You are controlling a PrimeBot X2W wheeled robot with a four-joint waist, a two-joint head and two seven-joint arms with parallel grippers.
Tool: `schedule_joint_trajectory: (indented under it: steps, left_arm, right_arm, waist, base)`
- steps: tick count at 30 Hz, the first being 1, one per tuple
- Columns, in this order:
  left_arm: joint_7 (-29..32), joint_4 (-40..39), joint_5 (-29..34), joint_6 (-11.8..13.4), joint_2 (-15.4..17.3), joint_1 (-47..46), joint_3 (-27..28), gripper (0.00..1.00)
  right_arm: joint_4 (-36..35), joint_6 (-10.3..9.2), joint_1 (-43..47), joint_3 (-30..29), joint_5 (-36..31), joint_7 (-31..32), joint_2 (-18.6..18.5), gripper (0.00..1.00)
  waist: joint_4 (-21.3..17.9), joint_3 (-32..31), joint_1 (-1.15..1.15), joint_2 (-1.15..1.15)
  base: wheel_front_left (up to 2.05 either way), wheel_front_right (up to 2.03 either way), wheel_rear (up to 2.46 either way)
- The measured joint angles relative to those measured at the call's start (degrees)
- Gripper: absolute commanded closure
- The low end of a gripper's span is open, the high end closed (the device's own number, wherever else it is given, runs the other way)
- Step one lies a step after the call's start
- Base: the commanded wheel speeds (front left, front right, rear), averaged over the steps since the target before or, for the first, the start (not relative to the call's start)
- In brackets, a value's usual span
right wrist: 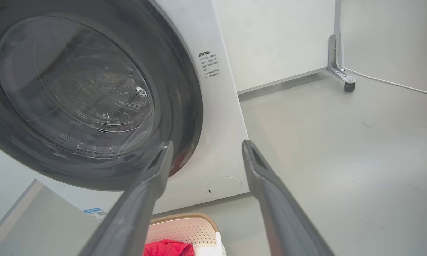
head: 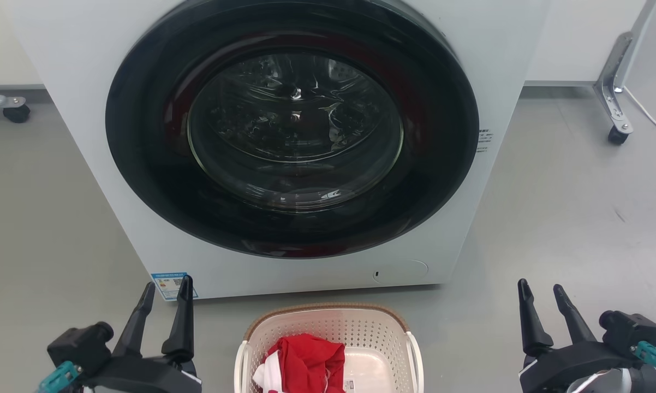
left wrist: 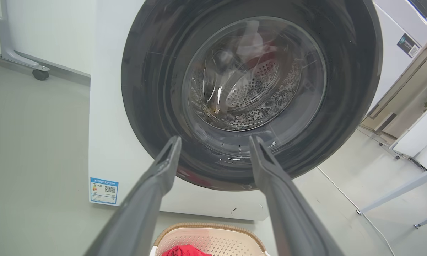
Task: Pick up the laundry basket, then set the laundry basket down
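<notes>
The laundry basket (head: pixel 361 322), cream-white and perforated with a brown woven-look rim, stands on the floor at the bottom centre of the head view, red and white cloth inside it. Its far rim also shows low in the left wrist view (left wrist: pixel 213 238) and the right wrist view (right wrist: pixel 188 227). My left gripper (head: pixel 167 289) hangs open to the basket's left, apart from it. On the basket's right, also apart, my right gripper (head: pixel 541 292) is open. Nothing sits between either pair of fingers.
A white front-loading washing machine (head: pixel 497 65) with a shut dark round door (head: pixel 292 128) stands right behind the basket. Grey floor spreads on both sides. Wheeled metal frame legs stand at the far right (head: pixel 614 93) and far left (head: pixel 11 106), with a white cable (head: pixel 652 117) beside the right one.
</notes>
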Motion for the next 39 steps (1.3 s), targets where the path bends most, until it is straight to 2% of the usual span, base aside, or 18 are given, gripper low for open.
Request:
schedule_joint_trajectory:
  steps: [18, 28, 39]
  left_arm:
    - [-4.0, 0.1, 12.4, 2.0, 1.5, 2.2, -2.6, 0.00]
    - [-6.0, 0.7, 17.2, 3.3, 1.6, 2.7, -3.6, 0.00]
    - [-6.0, 1.6, 17.1, 3.4, 1.3, 3.3, -3.3, 0.00]
  right_arm:
    - [1.5, -2.52, 0.1, 3.5, -14.1, -4.0, -0.9, 0.00]
    - [1.5, -4.01, 0.1, 4.1, -20.7, -6.0, -1.3, 0.00]
    - [1.5, -4.00, 1.0, 3.0, -20.3, -6.1, -0.9, 0.00]
  waist:
    - [-0.2, 0.2, 0.00, 0.00]
    - [-0.3, 0.1, 0.00, 0.00]
    - [-0.4, 0.1, 0.00, 0.00]
  base:
    - [0.00, 0.00, 0.00]
    - [0.00, 0.00, 0.00]
    - [0.00, 0.00, 0.00]
